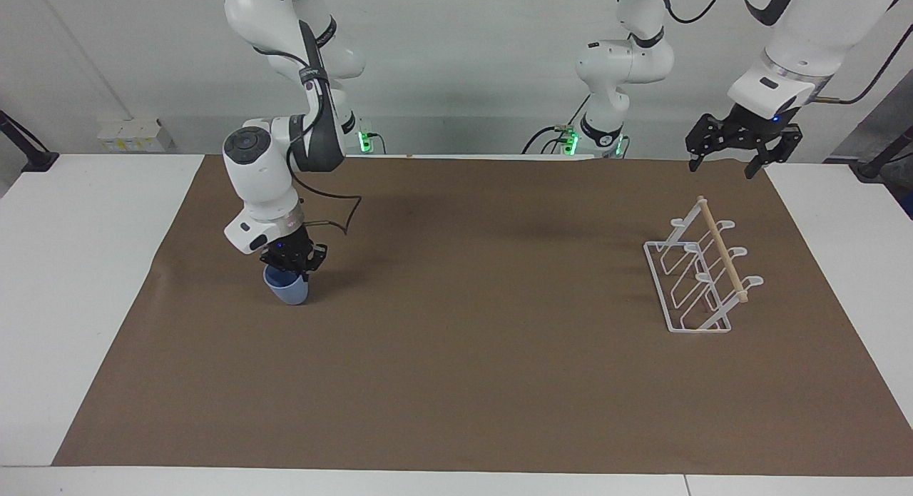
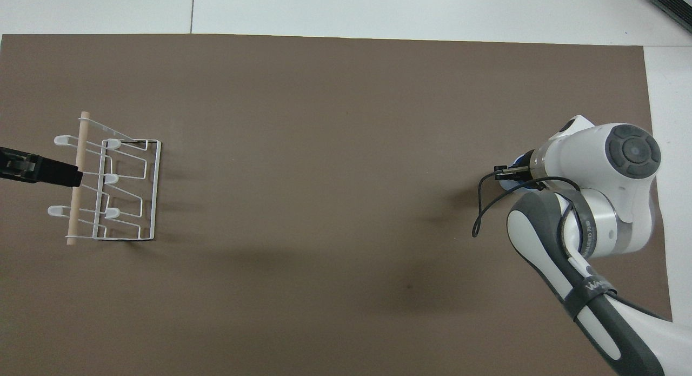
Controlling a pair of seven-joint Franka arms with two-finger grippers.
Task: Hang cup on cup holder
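Observation:
The light-blue cup stands slightly tilted on the brown mat toward the right arm's end of the table. My right gripper comes down from above and is shut on its rim. In the overhead view only a sliver of the cup shows beside the right gripper and under the wrist. The white wire cup holder with its wooden dowel stands toward the left arm's end; it also shows in the overhead view. My left gripper waits open and empty in the air beside the holder.
A brown mat covers most of the white table. A black cable loop hangs off the right wrist. In the overhead view the left gripper overlaps the holder's dowel.

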